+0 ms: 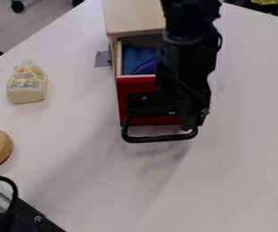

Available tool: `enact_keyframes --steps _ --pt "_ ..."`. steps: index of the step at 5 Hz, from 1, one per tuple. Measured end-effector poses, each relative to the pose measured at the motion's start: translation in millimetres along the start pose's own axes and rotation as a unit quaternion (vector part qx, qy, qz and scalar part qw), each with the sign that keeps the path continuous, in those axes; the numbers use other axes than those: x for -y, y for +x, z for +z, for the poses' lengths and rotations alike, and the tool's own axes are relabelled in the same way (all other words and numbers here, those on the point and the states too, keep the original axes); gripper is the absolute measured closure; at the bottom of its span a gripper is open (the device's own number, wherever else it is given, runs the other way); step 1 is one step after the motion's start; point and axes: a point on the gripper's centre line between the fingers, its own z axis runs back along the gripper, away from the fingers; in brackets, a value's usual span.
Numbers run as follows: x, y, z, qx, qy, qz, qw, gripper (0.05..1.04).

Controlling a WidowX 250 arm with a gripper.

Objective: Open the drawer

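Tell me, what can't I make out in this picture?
In the camera view:
Right side of the drawer: hidden behind the black arm.
Bottoms of the blue things inside: hidden by the red front.
Tan ring: cut off by the left edge.
Bottle's fine print: too small.

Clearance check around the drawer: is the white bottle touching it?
Apart. The camera view shows a wide stretch of white tabletop between the bottle and the open drawer's red front.
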Motion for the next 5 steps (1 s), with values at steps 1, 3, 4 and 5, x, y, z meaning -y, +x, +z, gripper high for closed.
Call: enact_keyframes --steps 1,3,4,5 --pt "-1 5 32 0.023 -0.012 0.018 0.9995 0.087" --pt "1 -2 94 0.060 0.022 0.114 0.9914 0.087" --pt "-2 -1 103 0.058 0.084 0.151 0.9833 0.087" --pt "-1 -3 107 0.037 0.168 0.185 0.9674 0.087"
